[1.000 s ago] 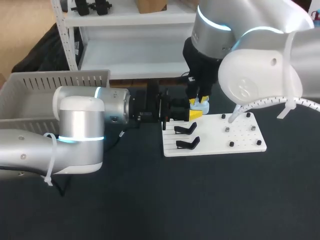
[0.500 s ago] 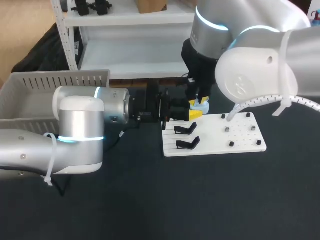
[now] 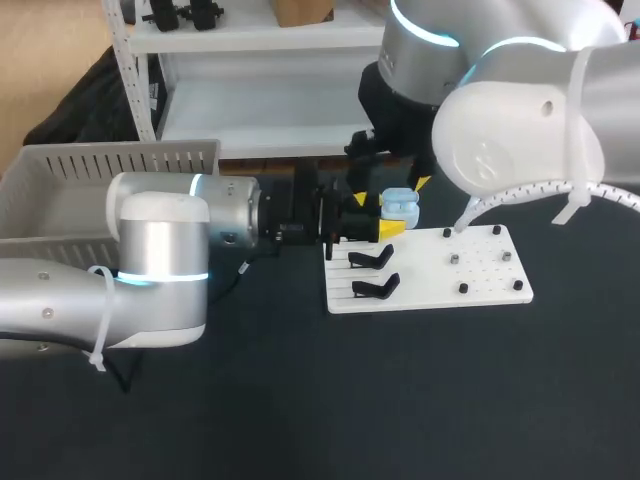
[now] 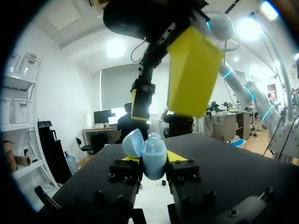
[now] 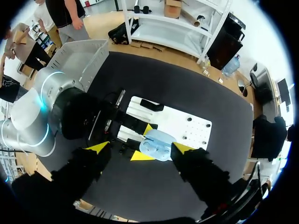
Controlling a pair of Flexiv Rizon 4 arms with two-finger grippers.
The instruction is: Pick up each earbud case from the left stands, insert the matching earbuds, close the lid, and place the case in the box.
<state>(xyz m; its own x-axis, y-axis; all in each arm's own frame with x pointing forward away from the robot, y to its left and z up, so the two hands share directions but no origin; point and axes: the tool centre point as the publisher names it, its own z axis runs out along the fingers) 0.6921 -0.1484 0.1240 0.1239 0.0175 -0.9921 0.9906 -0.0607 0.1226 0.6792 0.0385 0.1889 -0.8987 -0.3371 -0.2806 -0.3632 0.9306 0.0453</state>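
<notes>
Near the frame's centre the left gripper (image 3: 377, 216) clamps the open-lidded, pale blue plastic earbud case (image 3: 400, 207), which lies straight below the right gripper (image 5: 140, 148), its fingers parted wide.

The head camera sits high up behind the robot and looks down on the whole dark table (image 3: 300, 400). The left wrist camera is low and very close, looking flat across the table at the open blue earbud case (image 4: 152, 154). The right wrist camera looks straight down from above on the white board (image 5: 196, 127), and all three views share the case.
</notes>
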